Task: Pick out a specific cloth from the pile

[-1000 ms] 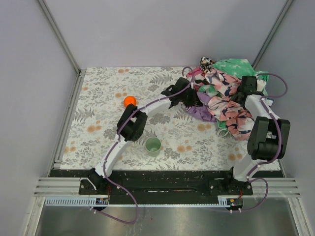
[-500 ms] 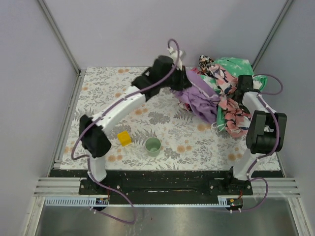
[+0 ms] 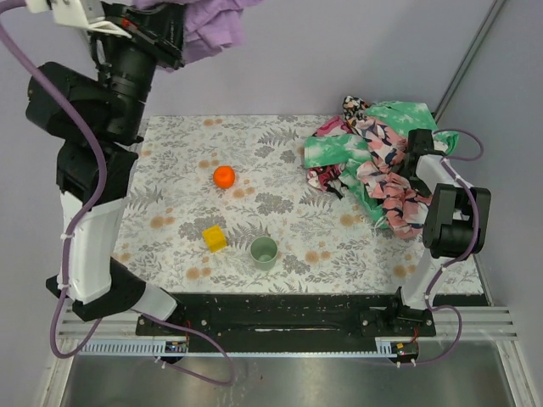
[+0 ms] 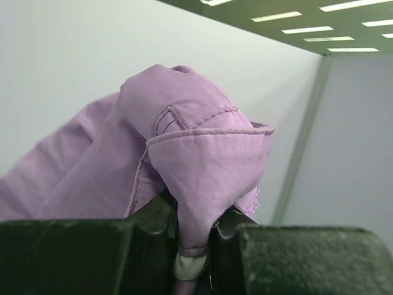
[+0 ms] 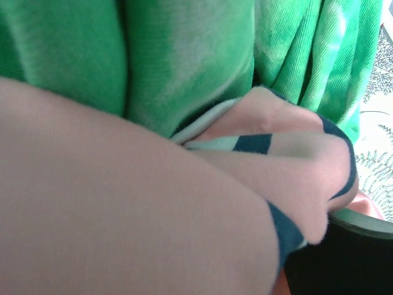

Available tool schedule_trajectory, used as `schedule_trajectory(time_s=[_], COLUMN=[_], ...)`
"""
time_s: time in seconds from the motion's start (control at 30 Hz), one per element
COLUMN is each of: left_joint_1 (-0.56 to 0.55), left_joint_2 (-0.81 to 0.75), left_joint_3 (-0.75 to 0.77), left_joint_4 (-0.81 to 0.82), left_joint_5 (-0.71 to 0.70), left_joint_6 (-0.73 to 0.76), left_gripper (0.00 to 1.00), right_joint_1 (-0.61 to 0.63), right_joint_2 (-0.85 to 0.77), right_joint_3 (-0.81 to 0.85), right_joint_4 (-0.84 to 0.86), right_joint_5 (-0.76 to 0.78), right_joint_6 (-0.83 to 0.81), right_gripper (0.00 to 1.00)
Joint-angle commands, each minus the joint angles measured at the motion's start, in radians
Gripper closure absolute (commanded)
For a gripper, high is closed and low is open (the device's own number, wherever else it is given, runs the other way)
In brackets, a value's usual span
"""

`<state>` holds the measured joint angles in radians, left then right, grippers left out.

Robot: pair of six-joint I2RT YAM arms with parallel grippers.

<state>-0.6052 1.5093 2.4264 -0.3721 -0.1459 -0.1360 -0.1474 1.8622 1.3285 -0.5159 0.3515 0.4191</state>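
The cloth (image 3: 212, 25), plain lilac, hangs high at the top left of the top view, clear of the table. My left gripper (image 3: 172, 15) is shut on it; in the left wrist view a fold of the cloth (image 4: 202, 160) is pinched between the dark jaws of the left gripper (image 4: 195, 261). The pile (image 3: 373, 165) of pink floral and green garments lies at the table's back right. My right gripper (image 3: 413, 161) is pressed into the pile, and pink fabric (image 5: 153, 209) and green fabric (image 5: 184, 55) fill its view and hide one of its jaws.
An orange ball (image 3: 224, 175), a yellow block (image 3: 215, 238) and a small green cup (image 3: 264, 252) sit on the leaf-patterned table cover (image 3: 170, 195). Pale walls enclose the back and both sides.
My left arm has pulled the lilac cloth out of the pile and swung it up and to the far left. The right arm has barely moved.
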Motion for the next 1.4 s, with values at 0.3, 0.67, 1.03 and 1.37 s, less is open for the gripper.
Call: schedule_trajectory(time_s=[0.3, 0.67, 1.03, 1.37], left_joint_1=[0.307, 0.433, 0.478, 0.515], left_joint_2=[0.071, 0.152, 0.347, 0.627], left_joint_3=[-0.079, -0.253, -0.438, -0.428], left_joint_4=[0.055, 0.053, 0.062, -0.054], left_joint_5=[-0.178, -0.127, -0.182, -0.100], left_joint_6=[0.006, -0.094, -0.246, -0.350], left_gripper=[1.00, 1.00, 1.00, 0.89], right_joint_1=[-0.046, -0.044, -0.044, -0.044], right_joint_2=[-0.055, -0.372, -0.688, -0.759], right_joint_3=[-0.066, -0.155, -0.239, -0.275], right_joint_4=[-0.033, -0.036, 0.013, 0.044], right_joint_5=[0.004, -0.059, -0.207, -0.241], right_joint_6=[0.004, 0.017, 0.029, 0.018], right_gripper=[0.01, 0.01, 0.01, 0.00])
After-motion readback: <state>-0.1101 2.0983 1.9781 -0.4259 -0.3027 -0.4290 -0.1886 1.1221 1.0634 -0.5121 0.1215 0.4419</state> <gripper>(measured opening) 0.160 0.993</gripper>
